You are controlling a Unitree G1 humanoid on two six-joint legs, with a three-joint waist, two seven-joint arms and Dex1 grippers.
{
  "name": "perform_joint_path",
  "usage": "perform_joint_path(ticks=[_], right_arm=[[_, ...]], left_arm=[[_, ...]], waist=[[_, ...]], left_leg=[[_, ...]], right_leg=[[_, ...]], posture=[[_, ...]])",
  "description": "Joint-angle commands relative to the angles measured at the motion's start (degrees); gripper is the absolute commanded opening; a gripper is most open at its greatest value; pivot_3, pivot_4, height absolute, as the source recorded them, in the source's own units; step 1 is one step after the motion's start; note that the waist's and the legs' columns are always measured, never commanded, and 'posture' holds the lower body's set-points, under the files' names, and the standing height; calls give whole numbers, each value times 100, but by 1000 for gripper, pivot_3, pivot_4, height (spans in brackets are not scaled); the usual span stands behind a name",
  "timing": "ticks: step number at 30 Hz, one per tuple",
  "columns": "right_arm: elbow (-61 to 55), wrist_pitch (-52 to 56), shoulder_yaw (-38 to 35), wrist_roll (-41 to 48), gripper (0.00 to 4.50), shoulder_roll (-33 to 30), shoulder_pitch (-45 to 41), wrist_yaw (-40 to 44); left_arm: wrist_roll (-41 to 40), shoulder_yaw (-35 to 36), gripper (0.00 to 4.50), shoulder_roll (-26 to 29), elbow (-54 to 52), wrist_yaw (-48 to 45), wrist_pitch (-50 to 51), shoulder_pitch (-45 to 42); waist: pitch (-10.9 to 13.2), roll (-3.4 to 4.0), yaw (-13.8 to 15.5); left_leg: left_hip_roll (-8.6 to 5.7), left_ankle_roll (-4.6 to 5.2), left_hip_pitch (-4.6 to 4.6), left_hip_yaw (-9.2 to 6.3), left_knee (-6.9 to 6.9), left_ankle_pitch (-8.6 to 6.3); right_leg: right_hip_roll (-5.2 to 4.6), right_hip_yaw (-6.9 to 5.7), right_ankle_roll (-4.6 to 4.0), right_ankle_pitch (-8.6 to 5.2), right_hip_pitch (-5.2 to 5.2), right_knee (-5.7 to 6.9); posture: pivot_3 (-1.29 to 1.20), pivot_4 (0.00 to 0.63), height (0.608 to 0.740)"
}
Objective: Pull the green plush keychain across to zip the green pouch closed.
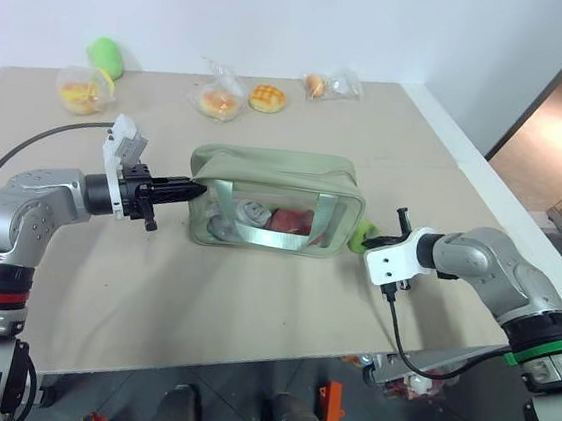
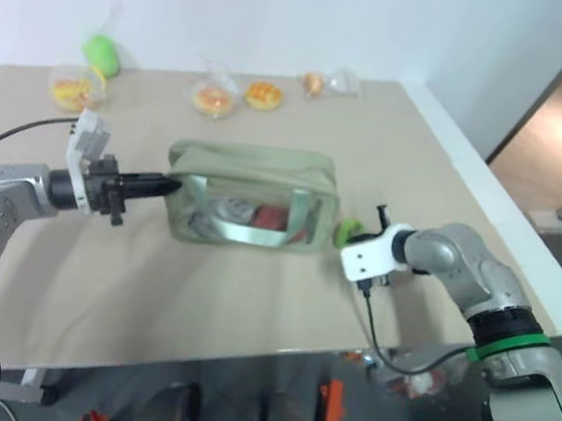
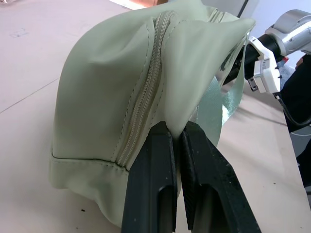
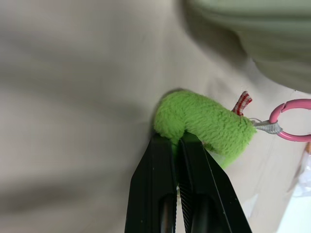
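The green pouch (image 1: 274,182) lies mid-table, its clear window facing me with small items inside. My left gripper (image 1: 195,189) is shut on a fold of fabric at the pouch's left end; in the left wrist view its fingertips (image 3: 176,130) pinch the cloth right beside the zipper (image 3: 146,97). The green plush keychain (image 4: 204,124) lies on the table at the pouch's right end (image 1: 362,237), with a pink ring (image 4: 291,121) on its cord. My right gripper (image 4: 176,141) is shut on the plush's near end.
At the table's far side lie a larger green plush (image 1: 105,55), clear bags of buns (image 1: 81,89) (image 1: 218,98) (image 1: 324,84) and a loose bun (image 1: 268,97). The table's right edge (image 1: 467,160) runs close behind my right arm.
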Motion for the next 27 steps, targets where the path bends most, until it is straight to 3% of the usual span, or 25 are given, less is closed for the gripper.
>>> perform_joint_path(ticks=[1, 3, 4, 5, 6, 11, 17, 23, 27], right_arm=[[-204, 727, -485, 1042, 340, 160, 127, 445], [-553, 1444, -853, 1827, 935, 170, 293, 837], [-802, 1832, -1030, 2258, 935, 135, 407, 1083], [-1058, 2275, -1238, 2647, 1554, 97, 500, 1243], [-1238, 2611, -1427, 2938, 1669, 79, 552, 1314], [-1806, 3940, -2053, 3747, 3483, -319, 821, 1643], [-2227, 4638, -2783, 4654, 3496, -756, 1099, 2022], [-2594, 5483, -3693, 5674, 3496, -875, 1178, 1949], [-2923, 5918, -3975, 6041, 3496, -723, 1547, 1660]], left_arm=[[-20, 158, 0, 62, -148, 109, 7, 80], [-53, 197, 0, 80, -182, 128, 22, 155], [-106, 245, 0, 80, -213, 120, 28, 187], [-166, 329, 367, 64, -216, 150, 40, 190], [-268, 432, 734, 36, -205, 182, 92, 167], [-524, 628, 2360, 6, -278, 269, 171, 35], [-529, 646, 4369, 310, -388, 285, 339, 94], [-434, 1277, 4369, 1302, -644, -491, -13, 1307], [-615, 1763, 4369, 1430, -450, -423, 129, 1779]], waist=[[0, 0, -2], [0, 0, -1], [0, 0, 1], [0, 0, 2], [0, 0, 5], [1, 1, 9], [1, 0, 2], [1, 1, -52], [1, 0, -5]], left_leg=[[0, 0, 3, 1, 0, 0], [-1, 2, 4, 2, 1, 1], [-1, 2, 4, 2, 1, 1], [-1, 2, 3, 3, -1, 1], [-1, 2, 3, 3, -2, 1], [0, 3, -1, 1, -4, 0], [-1, 5, -2, 3, -6, -1], [3, 5, -6, 14, -30, -4], [4, 5, -7, 11, -47, -4]], right_leg=[[-1, 3, -4, -2, 3, 0], [-2, 4, -4, -1, 6, 0], [-3, 4, -1, 1, 7, 0], [-4, 4, 4, 3, 6, 0], [-4, 4, 9, 5, 7, -1], [-3, 0, 8, 4, 1, -1], [-4, 3, 4, 1, 2, -9], [-2, 15, -1, 0, -25, -9], [-4, 8, -23, -19, -32, -9]], posture=[[0, 150, 740], [0, 150, 740], [0, 150, 740], [0, 150, 740], [0, 150, 740], [0, 150, 740], [0, 150, 740], [0, 150, 740], [0, 150, 740]])
